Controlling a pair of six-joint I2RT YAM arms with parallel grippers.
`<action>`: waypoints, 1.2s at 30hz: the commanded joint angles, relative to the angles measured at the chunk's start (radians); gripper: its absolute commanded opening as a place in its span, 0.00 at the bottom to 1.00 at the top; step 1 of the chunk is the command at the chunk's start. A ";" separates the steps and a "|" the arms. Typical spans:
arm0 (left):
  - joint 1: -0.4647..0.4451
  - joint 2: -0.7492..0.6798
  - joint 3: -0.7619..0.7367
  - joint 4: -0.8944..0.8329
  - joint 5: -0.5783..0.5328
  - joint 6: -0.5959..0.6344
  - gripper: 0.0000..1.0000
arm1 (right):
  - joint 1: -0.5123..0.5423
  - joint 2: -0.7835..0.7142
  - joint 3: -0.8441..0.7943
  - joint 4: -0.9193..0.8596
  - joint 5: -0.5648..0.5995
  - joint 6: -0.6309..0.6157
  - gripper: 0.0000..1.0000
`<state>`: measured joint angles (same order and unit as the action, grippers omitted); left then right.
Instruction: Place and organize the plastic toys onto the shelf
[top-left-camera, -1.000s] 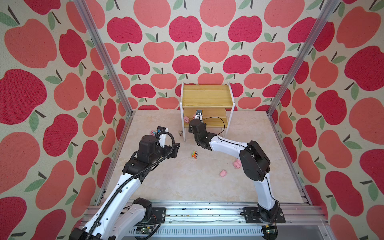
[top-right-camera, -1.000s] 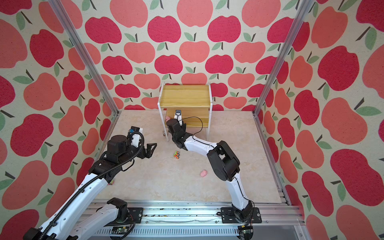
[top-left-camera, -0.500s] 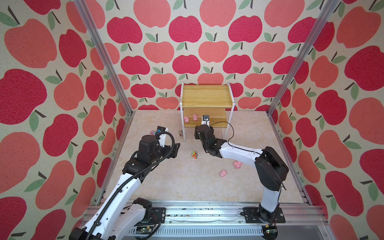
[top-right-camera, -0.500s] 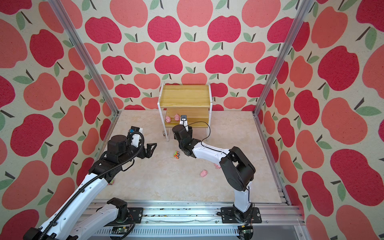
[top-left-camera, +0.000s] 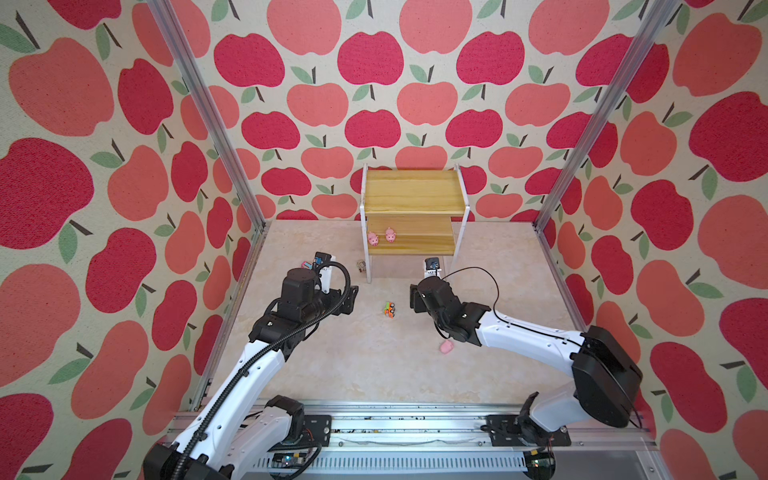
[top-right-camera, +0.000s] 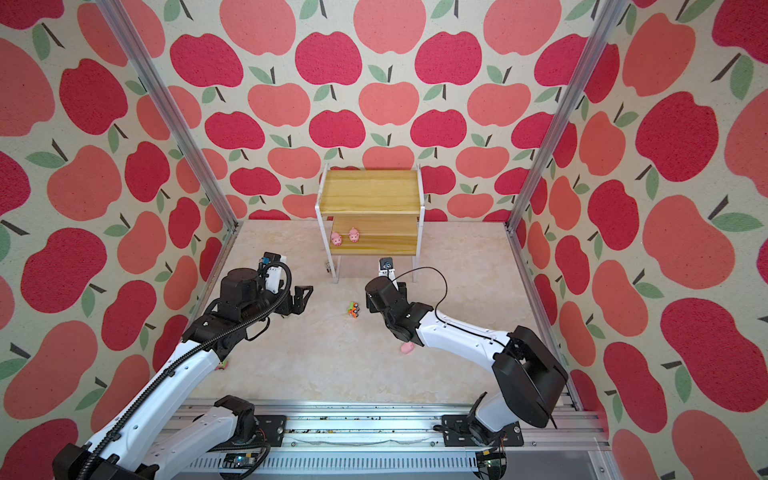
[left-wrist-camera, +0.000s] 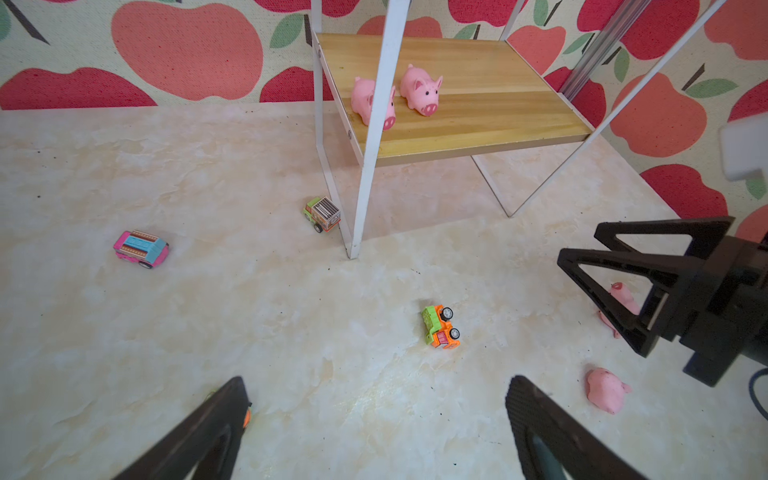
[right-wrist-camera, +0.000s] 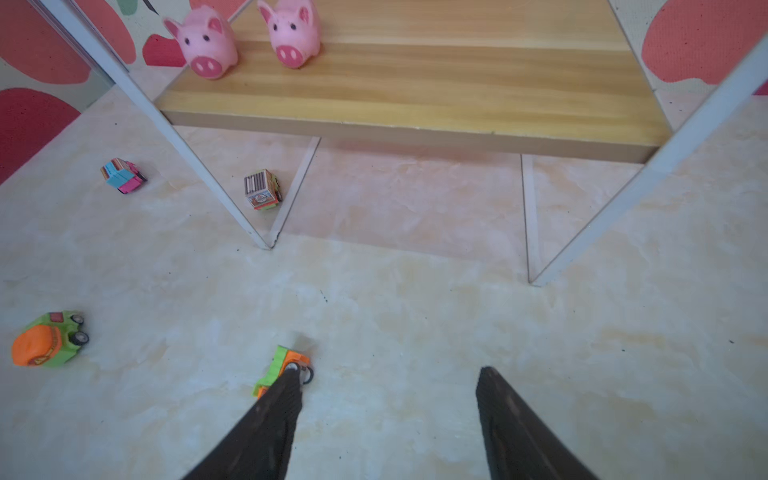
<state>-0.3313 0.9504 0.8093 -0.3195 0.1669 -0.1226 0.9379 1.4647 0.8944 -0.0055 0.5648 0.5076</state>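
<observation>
the left tool hovers over the desk, its fingers wide apart and empty. the right tool is apart too, holding nothing, with one finger partly covering the orange and green truck on the desk. two pink pigs stand side by side on the lower board of the shelf. another pig lies on the desk beside the right arm.

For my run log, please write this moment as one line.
shelf: two pigs on lower board | floor: orange-green truck | left tool: open, empty | right tool: open, empty, near orange-green truck
</observation>
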 joint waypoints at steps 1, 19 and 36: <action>0.005 0.030 0.037 -0.044 -0.038 -0.032 0.99 | -0.037 -0.084 -0.077 -0.062 -0.070 0.039 0.71; 0.284 0.459 0.316 0.003 0.385 -0.368 0.83 | -0.239 -0.295 -0.254 0.120 -0.408 -0.182 0.70; 0.264 0.977 0.857 -0.052 0.562 -0.384 0.30 | -0.301 -0.337 -0.277 0.113 -0.514 -0.273 0.66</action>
<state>-0.0544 1.9018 1.6020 -0.3580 0.6731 -0.5034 0.6518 1.1610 0.6388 0.1146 0.0700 0.2619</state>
